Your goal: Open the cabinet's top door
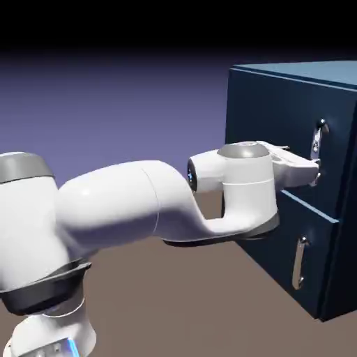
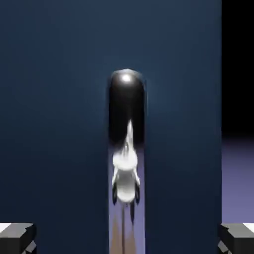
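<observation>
The navy-blue cabinet (image 1: 279, 97) stands at the exterior view's right. Its top door (image 1: 279, 125) looks flush with the cabinet front. The door's curved silver handle (image 1: 319, 139) runs vertically near the right edge. My gripper (image 1: 315, 171) reaches the lower end of that handle. In the hand view the top door (image 2: 54, 124) fills the picture and the shiny handle (image 2: 127, 149) rises in the middle. My gripper (image 2: 127, 242) is open, with its grey fingertips (image 2: 17, 238) far apart on either side of the handle. They do not touch the bar.
Below the top door sits the shorter lower panel (image 1: 314, 244) with its own silver handle (image 1: 300, 261). The brown table (image 1: 209, 307) runs under the arm. Past the door's edge the hand view shows dark and violet backdrop (image 2: 238, 163).
</observation>
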`<state>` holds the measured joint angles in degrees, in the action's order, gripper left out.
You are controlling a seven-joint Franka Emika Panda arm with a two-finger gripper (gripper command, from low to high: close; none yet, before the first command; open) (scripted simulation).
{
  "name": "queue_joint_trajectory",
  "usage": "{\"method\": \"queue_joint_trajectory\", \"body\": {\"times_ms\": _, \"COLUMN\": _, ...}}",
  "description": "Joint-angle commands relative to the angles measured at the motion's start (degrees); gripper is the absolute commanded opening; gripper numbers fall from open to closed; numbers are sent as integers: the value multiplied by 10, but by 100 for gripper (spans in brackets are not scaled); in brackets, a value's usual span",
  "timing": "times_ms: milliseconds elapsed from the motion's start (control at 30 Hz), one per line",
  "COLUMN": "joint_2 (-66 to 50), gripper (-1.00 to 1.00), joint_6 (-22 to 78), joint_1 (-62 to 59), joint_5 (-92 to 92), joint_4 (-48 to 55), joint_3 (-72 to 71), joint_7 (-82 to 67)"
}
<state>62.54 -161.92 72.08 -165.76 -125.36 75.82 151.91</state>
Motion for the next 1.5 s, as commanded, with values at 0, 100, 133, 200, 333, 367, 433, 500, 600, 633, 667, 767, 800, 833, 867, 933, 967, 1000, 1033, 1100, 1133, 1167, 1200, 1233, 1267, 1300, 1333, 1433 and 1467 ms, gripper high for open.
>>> {"method": "queue_joint_trajectory", "body": {"times_ms": 0, "joint_2": -3, "gripper": 100, "joint_6": 1, "joint_1": 21, "joint_5": -1, "joint_4": 18, "joint_3": 10, "joint_7": -1}}
{"method": "queue_joint_trajectory", "body": {"times_ms": 100, "joint_2": -8, "gripper": -100, "joint_6": 2, "joint_1": 57, "joint_5": -2, "joint_4": 49, "joint_3": 28, "joint_7": -2}}
{"method": "queue_joint_trajectory", "body": {"times_ms": 133, "joint_2": -8, "gripper": -100, "joint_6": 2, "joint_1": 57, "joint_5": -2, "joint_4": 49, "joint_3": 28, "joint_7": -2}}
{"method": "queue_joint_trajectory", "body": {"times_ms": 200, "joint_2": -28, "gripper": -100, "joint_6": 27, "joint_1": 15, "joint_5": -2, "joint_4": 8, "joint_3": 6, "joint_7": 26}}
{"method": "queue_joint_trajectory", "body": {"times_ms": 333, "joint_2": -79, "gripper": -100, "joint_6": 64, "joint_1": -68, "joint_5": -3, "joint_4": -59, "joint_3": -46, "joint_7": 94}}
{"method": "queue_joint_trajectory", "body": {"times_ms": 367, "joint_2": -92, "gripper": -100, "joint_6": 71, "joint_1": -88, "joint_5": -2, "joint_4": -73, "joint_3": -61, "joint_7": 112}}
{"method": "queue_joint_trajectory", "body": {"times_ms": 433, "joint_2": -112, "gripper": -100, "joint_6": 84, "joint_1": -130, "joint_5": 3, "joint_4": -100, "joint_3": -92, "joint_7": 138}}
{"method": "queue_joint_trajectory", "body": {"times_ms": 500, "joint_2": -118, "gripper": -100, "joint_6": 102, "joint_1": -171, "joint_5": 22, "joint_4": -133, "joint_3": -125, "joint_7": 142}}
{"method": "queue_joint_trajectory", "body": {"times_ms": 600, "joint_2": -115, "gripper": -100, "joint_6": 133, "joint_1": -234, "joint_5": 60, "joint_4": -185, "joint_3": -179, "joint_7": 135}}
{"method": "queue_joint_trajectory", "body": {"times_ms": 633, "joint_2": -117, "gripper": -100, "joint_6": 140, "joint_1": -254, "joint_5": 70, "joint_4": -199, "joint_3": -198, "joint_7": 138}}
{"method": "queue_joint_trajectory", "body": {"times_ms": 667, "joint_2": -119, "gripper": -100, "joint_6": 146, "joint_1": -275, "joint_5": 81, "joint_4": -213, "joint_3": -218, "joint_7": 142}}
{"method": "queue_joint_trajectory", "body": {"times_ms": 767, "joint_2": -105, "gripper": -100, "joint_6": 174, "joint_1": -336, "joint_5": 129, "joint_4": -263, "joint_3": -279, "joint_7": 131}}
{"method": "queue_joint_trajectory", "body": {"times_ms": 800, "joint_2": -95, "gripper": -100, "joint_6": 187, "joint_1": -354, "joint_5": 150, "joint_4": -282, "joint_3": -300, "joint_7": 121}}
{"method": "queue_joint_trajectory", "body": {"times_ms": 833, "joint_2": -84, "gripper": -100, "joint_6": 200, "joint_1": -371, "joint_5": 172, "joint_4": -301, "joint_3": -320, "joint_7": 111}}
{"method": "queue_joint_trajectory", "body": {"times_ms": 867, "joint_2": -73, "gripper": -100, "joint_6": 213, "joint_1": -387, "joint_5": 194, "joint_4": -319, "joint_3": -341, "joint_7": 101}}
{"method": "queue_joint_trajectory", "body": {"times_ms": 933, "joint_2": -48, "gripper": -100, "joint_6": 239, "joint_1": -414, "joint_5": 241, "joint_4": -354, "joint_3": -383, "joint_7": 81}}
{"method": "queue_joint_trajectory", "body": {"times_ms": 967, "joint_2": -36, "gripper": -100, "joint_6": 251, "joint_1": -426, "joint_5": 265, "joint_4": -370, "joint_3": -403, "joint_7": 72}}
{"method": "queue_joint_trajectory", "body": {"times_ms": 1000, "joint_2": -23, "gripper": -100, "joint_6": 264, "joint_1": -436, "joint_5": 290, "joint_4": -385, "joint_3": -424, "joint_7": 63}}
{"method": "queue_joint_trajectory", "body": {"times_ms": 1033, "joint_2": -11, "gripper": -100, "joint_6": 277, "joint_1": -445, "joint_5": 315, "joint_4": -400, "joint_3": -445, "joint_7": 54}}
{"method": "queue_joint_trajectory", "body": {"times_ms": 1100, "joint_2": 14, "gripper": -100, "joint_6": 303, "joint_1": -457, "joint_5": 364, "joint_4": -425, "joint_3": -485, "joint_7": 37}}
{"method": "queue_joint_trajectory", "body": {"times_ms": 1133, "joint_2": 25, "gripper": -100, "joint_6": 315, "joint_1": -461, "joint_5": 389, "joint_4": -437, "joint_3": -505, "joint_7": 29}}
{"method": "queue_joint_trajectory", "body": {"times_ms": 1167, "joint_2": 36, "gripper": -100, "joint_6": 328, "joint_1": -464, "joint_5": 414, "joint_4": -447, "joint_3": -524, "joint_7": 22}}
{"method": "queue_joint_trajectory", "body": {"times_ms": 1200, "joint_2": 47, "gripper": -100, "joint_6": 341, "joint_1": -466, "joint_5": 439, "joint_4": -457, "joint_3": -544, "joint_7": 14}}
{"method": "queue_joint_trajectory", "body": {"times_ms": 1233, "joint_2": 57, "gripper": -100, "joint_6": 354, "joint_1": -466, "joint_5": 464, "joint_4": -465, "joint_3": -564, "joint_7": 8}}
{"method": "queue_joint_trajectory", "body": {"times_ms": 1267, "joint_2": 66, "gripper": -100, "joint_6": 367, "joint_1": -465, "joint_5": 489, "joint_4": -473, "joint_3": -583, "joint_7": 1}}
{"method": "queue_joint_trajectory", "body": {"times_ms": 1300, "joint_2": 75, "gripper": -100, "joint_6": 380, "joint_1": -463, "joint_5": 514, "joint_4": -480, "joint_3": -603, "joint_7": -4}}
{"method": "queue_joint_trajectory", "body": {"times_ms": 1333, "joint_2": 82, "gripper": -100, "joint_6": 394, "joint_1": -461, "joint_5": 539, "joint_4": -486, "joint_3": -623, "joint_7": -10}}
{"method": "queue_joint_trajectory", "body": {"times_ms": 1433, "joint_2": 99, "gripper": -100, "joint_6": 438, "joint_1": -447, "joint_5": 614, "joint_4": -500, "joint_3": -683, "joint_7": -22}}
{"method": "queue_joint_trajectory", "body": {"times_ms": 1467, "joint_2": 103, "gripper": -100, "joint_6": 451, "joint_1": -442, "joint_5": 638, "joint_4": -503, "joint_3": -704, "joint_7": -26}}
